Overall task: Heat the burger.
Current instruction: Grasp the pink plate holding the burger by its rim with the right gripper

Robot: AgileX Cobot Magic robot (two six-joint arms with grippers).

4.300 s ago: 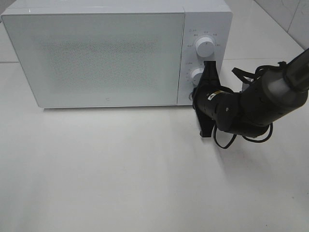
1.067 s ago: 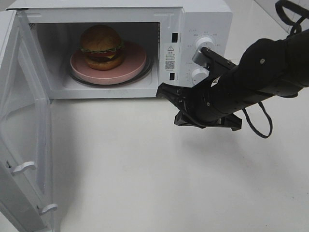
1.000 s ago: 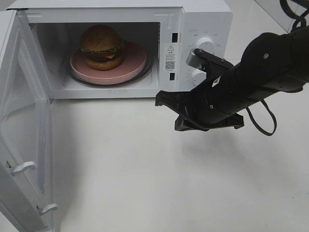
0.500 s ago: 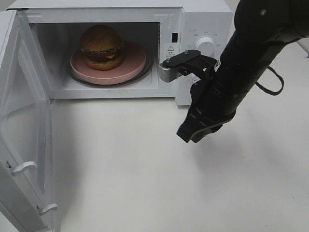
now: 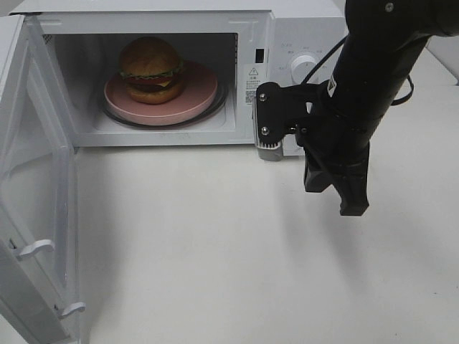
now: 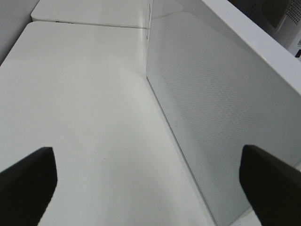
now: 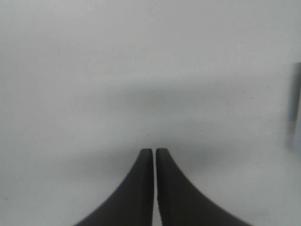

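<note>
The burger [image 5: 150, 69] sits on a round pink plate [image 5: 201, 92] inside the open white microwave [image 5: 301, 21]. In front of the microwave's control panel, my right gripper [image 5: 353, 208] points down at the table, well right of the burger. The right wrist view shows its two dark fingers [image 7: 143, 188] pressed together with nothing between them, above bare table. My left gripper [image 6: 146, 157] is wide open and empty, and faces the outer side of the swung-open door [image 6: 211, 103]. It is out of the exterior view.
The microwave door [image 5: 36, 186] stands open at the left, reaching toward the table's front edge. The right arm partly covers the upper knob [image 5: 301, 66] and hides the lower one. White tabletop [image 5: 201, 258] spreads in front of the microwave.
The door, shut in the earliest frame, stands open. Over the last second my right arm swung from pointing left near the cavity to pointing down, further right. The burger has not moved.
</note>
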